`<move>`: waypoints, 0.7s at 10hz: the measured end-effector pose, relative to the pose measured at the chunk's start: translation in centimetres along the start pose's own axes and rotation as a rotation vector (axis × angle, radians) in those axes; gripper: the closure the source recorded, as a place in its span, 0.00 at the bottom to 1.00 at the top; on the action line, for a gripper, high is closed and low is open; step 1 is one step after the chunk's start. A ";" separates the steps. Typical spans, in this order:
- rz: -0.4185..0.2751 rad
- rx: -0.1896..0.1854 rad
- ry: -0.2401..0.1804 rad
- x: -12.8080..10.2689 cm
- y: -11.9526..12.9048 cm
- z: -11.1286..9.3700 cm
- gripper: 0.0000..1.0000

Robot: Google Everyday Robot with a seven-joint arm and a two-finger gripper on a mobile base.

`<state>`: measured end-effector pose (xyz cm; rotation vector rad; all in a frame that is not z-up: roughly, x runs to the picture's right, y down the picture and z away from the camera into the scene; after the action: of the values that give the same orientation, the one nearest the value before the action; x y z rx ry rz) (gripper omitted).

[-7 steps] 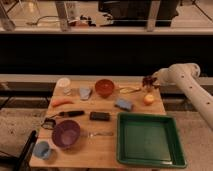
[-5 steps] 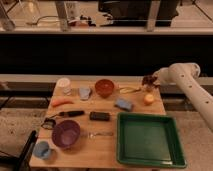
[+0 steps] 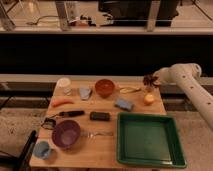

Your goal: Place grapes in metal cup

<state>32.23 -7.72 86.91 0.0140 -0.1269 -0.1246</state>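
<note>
The grapes (image 3: 149,80), a small dark reddish bunch, are at the back right corner of the wooden table (image 3: 107,150). My gripper (image 3: 151,80) is right at them, at the end of the white arm that reaches in from the right. I cannot tell whether the grapes rest on the table or hang from the gripper. The metal cup (image 3: 85,92), small and dull grey, stands near the back left, just left of the orange bowl (image 3: 105,87) and well left of the gripper.
A round orange fruit (image 3: 148,99) lies just in front of the grapes. A white cup (image 3: 64,85), carrot (image 3: 62,102), blue block (image 3: 124,104), black block (image 3: 100,116), purple bowl (image 3: 66,134), light blue cup (image 3: 42,149) and green tray (image 3: 150,139) share the table.
</note>
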 end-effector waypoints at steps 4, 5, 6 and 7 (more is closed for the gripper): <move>-0.013 0.002 0.020 -0.3 -1.3 1.9 0.21; -0.016 -0.004 0.021 -0.2 -1.6 3.3 0.28; -0.019 -0.013 0.013 -0.4 -1.9 4.7 0.38; -0.023 -0.021 0.005 -0.5 -2.0 5.8 0.45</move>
<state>30.76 -9.64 92.58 -0.0050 -0.1202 -0.1486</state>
